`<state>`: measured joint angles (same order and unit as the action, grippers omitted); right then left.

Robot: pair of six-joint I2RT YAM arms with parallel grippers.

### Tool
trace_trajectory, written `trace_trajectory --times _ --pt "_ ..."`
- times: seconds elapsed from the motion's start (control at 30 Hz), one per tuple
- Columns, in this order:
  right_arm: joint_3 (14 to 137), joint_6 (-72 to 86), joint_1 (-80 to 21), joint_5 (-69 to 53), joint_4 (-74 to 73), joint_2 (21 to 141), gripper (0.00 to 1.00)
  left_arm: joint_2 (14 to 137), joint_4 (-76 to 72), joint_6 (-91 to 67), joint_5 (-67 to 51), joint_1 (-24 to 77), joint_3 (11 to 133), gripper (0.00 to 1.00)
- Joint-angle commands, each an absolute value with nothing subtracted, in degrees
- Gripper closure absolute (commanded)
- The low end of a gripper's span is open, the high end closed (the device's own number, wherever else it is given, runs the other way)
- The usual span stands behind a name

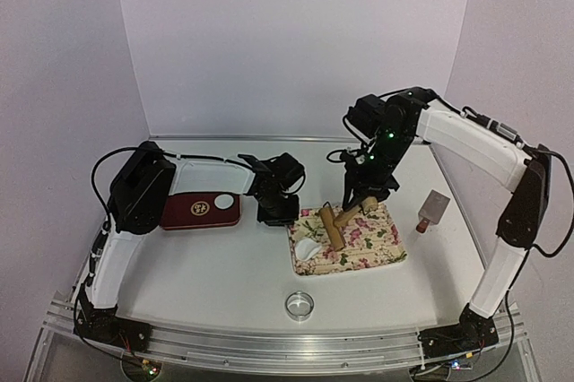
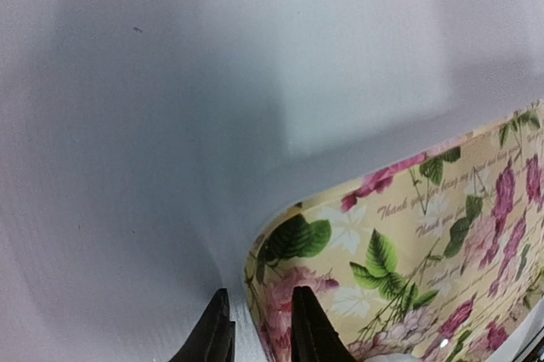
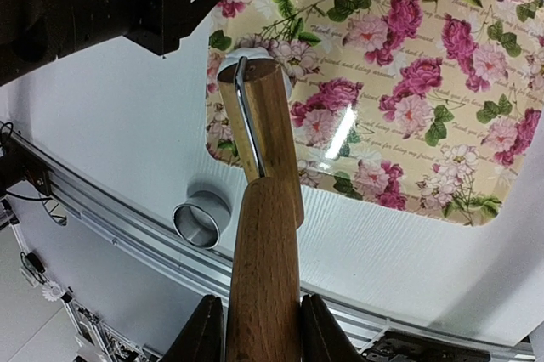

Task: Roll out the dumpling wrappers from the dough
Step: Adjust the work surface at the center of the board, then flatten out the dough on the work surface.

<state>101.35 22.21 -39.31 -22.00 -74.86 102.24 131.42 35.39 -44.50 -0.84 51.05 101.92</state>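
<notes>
**Pin over the dough, left gripper at the tray corner**

The dough (image 1: 309, 249) is a soft white lump in the near-left corner of the tray (image 1: 381, 240). The tray is glossy, a rounded rectangle, cream with pink roses and green leaves.

The right gripper (image 1: 359, 205) is clamped on a wooden pin (image 1: 334, 230), a smooth brown cylinder, with one finger pressed against each side. From the right wrist, the pin's far end sits over the dough and hides most of it, so only a white edge peeks out.

The left gripper (image 1: 278, 212) is down at the tray's far-left corner. In its wrist view the dark fingers stand a little apart with the raised rim between them, one over the tray and one over the table (image 1: 224, 265). I can't tell whether they actually pinch the rim.

Other stuff around:
- One wrapper (image 1: 221, 203), a thin flat white disc, lies on a dark red plate (image 1: 184, 212) left of the tray, just beyond the left gripper.
- A shiny metal ring (image 1: 300, 305) stands on the table near the front rail, apart from the tray's near edge.
- A small tool (image 1: 432, 210) with a wooden handle lies to the right, well clear of the tray.

The table is white with a fine grainy texture.
</notes>
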Motion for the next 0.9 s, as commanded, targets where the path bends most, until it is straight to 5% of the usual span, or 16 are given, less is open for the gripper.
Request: trace_trajectory --times 0.0,0.13,0.5,0.87 --pt "106.7 24.2 -39.6 -24.4 -72.1 106.9 1.00 127.0 33.2 -42.8 -1.8 50.8 97.8 0.73" --pt "110.4 23.9 -39.6 -23.2 -72.0 110.5 1.00 126.5 30.7 -44.2 -4.7 50.5 95.7 0.74" --pt "114.6 22.8 -39.6 -21.7 -72.3 116.8 1.00 129.3 31.3 -43.3 -4.2 50.4 95.8 0.95" --pt "115.1 20.7 -39.6 -23.9 -72.2 118.9 1.00 131.3 31.6 -42.5 -4.3 50.4 98.4 1.00"
